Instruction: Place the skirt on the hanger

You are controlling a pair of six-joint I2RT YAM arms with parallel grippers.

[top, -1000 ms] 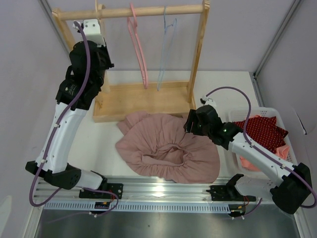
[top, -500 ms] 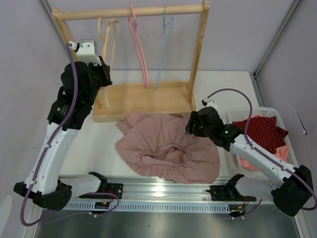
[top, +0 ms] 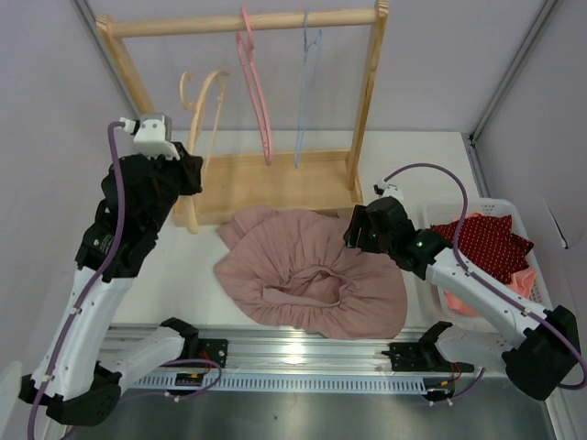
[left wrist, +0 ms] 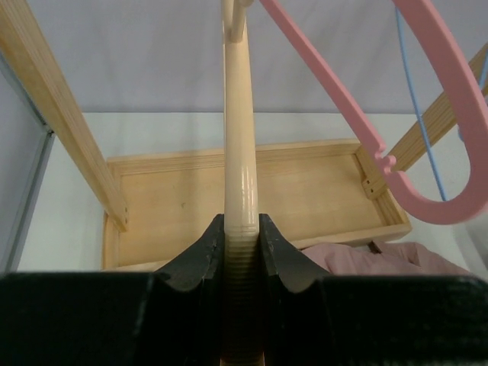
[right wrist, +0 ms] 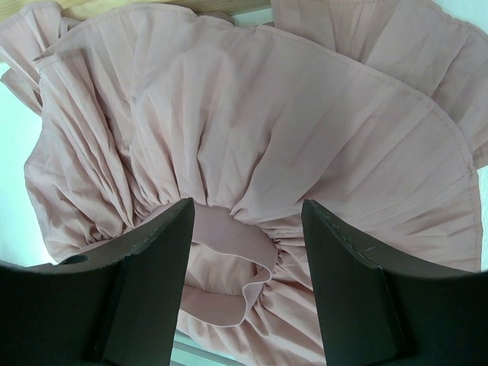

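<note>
The pink pleated skirt lies crumpled on the table in front of the rack, its waistband opening facing up. A cream hanger is off the rail and held at an angle, with my left gripper shut on one arm of it. In the left wrist view the hanger's arm runs straight up from between the fingers of my left gripper. Over the skirt's right edge hovers my right gripper, open. In the right wrist view the right gripper frames the skirt and its waistband, touching nothing.
A wooden rack with a top rail stands at the back. On the rail hang a pink hanger and a blue hanger. A white basket holding a red dotted cloth sits at the right.
My left arm has drawn the cream hanger off the rail, down and toward the near left. The right arm and the skirt have barely moved.
</note>
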